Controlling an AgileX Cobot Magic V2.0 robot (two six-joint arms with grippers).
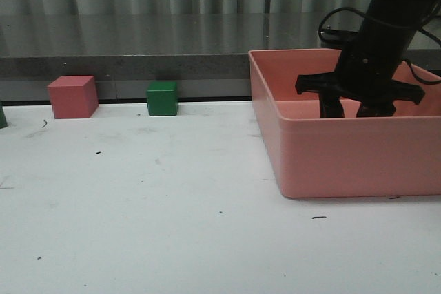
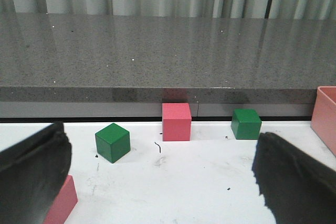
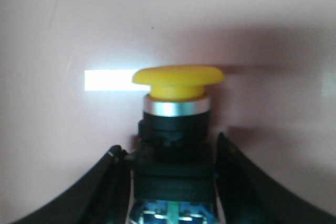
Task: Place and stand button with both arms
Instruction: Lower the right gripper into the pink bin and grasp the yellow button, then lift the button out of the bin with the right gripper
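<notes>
Right wrist view gives you the best look: the button (image 3: 176, 129) sits between your right gripper (image 3: 173, 182) fingers, yellow cap pointing away from the camera, silver ring under it, then the black collar and dark base. Both fingers (image 3: 105, 187) press against the sides of the base, so that gripper is closed on it, with pink bin surface all around. From the front view, your right arm (image 1: 386, 39) reaches down into the pink bin (image 1: 344, 156) on the right side of the table (image 1: 138, 204), and the bin wall hides the button there. Your left gripper (image 2: 163, 182) is spread wide with nothing between its fingers, hovering over the table facing a pink cube (image 2: 176, 121) and two green cubes (image 2: 112, 142).
</notes>
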